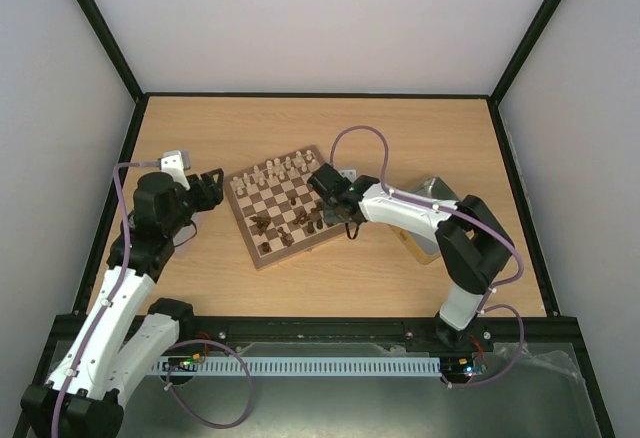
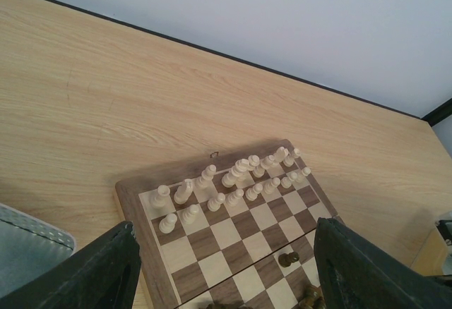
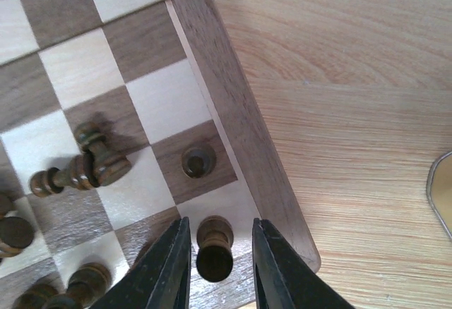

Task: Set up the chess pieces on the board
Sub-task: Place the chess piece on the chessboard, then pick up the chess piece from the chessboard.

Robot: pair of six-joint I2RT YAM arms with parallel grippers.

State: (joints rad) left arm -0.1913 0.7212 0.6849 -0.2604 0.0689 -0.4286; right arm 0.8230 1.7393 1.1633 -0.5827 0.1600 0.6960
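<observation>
Dark piece [image 3: 214,249] btwn right gripper [image 3: 220,226] fingers, wrist angled down.

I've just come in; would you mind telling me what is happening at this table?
Two robot arms are setting up a board. The right pincer straddles a dark piece standing near the board's corner, jaws slightly clear of it. A toppled dark piece lies nearby. The cream pieces are lined up along the far side. The left pincer hovers open and empty.
</observation>
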